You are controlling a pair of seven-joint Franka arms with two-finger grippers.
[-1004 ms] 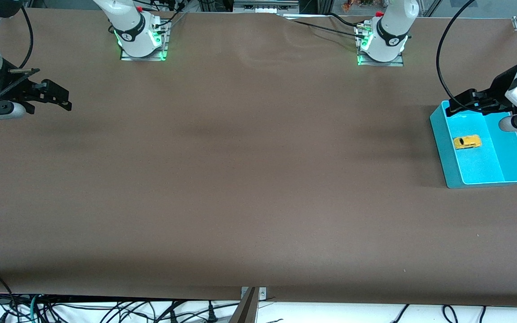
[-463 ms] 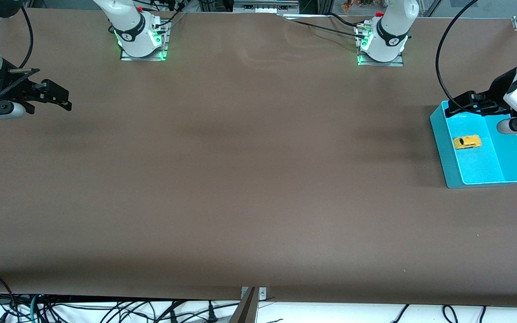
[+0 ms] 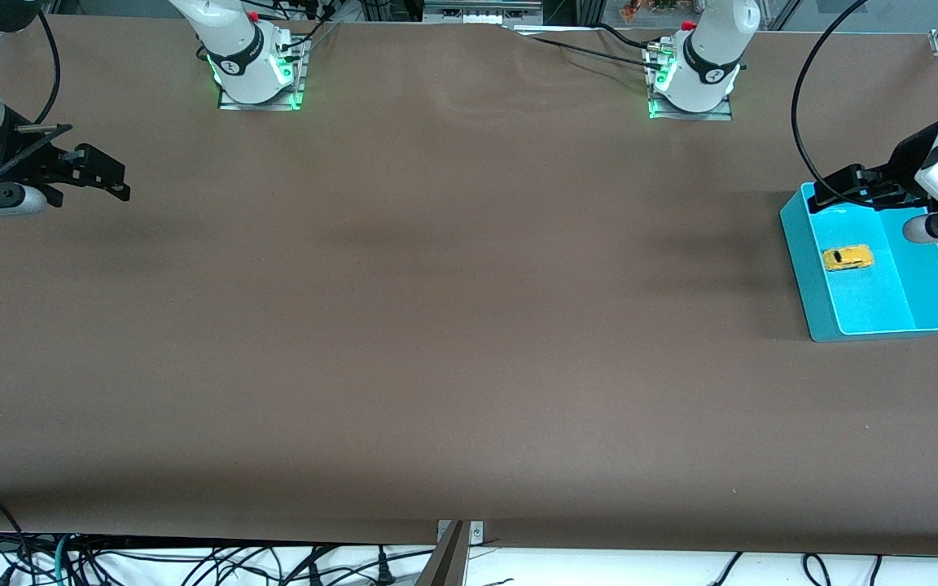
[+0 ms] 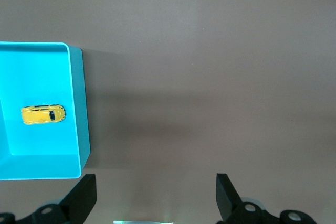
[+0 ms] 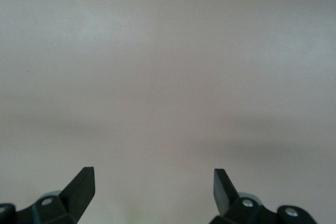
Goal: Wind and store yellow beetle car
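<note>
Car first: the yellow beetle car (image 3: 848, 258) lies inside the turquoise bin (image 3: 807, 268), on the bin's floor, close to the bin's left wall as the front camera sees it. It rests on its wheels, its length going across the bin. In my left wrist view the same car (image 4: 43, 115) shows with its dark window on top, and the bin (image 4: 79, 108) stands on the brown table (image 3: 436, 325) at the left arm's end.

My left gripper (image 3: 831, 194) hangs in the air over the bin's edge that is farthest from the front camera. Its two fingers stand wide apart and they hold nothing; in the wrist view one black fingertip (image 4: 84, 198) is seen at each side, with bare table between.

My right gripper (image 3: 107, 181) waits over the table at the right arm's end, well apart from the bin and the car. Its fingers (image 5: 81, 184) are also spread wide and empty, and under them is only the plain table surface.
</note>
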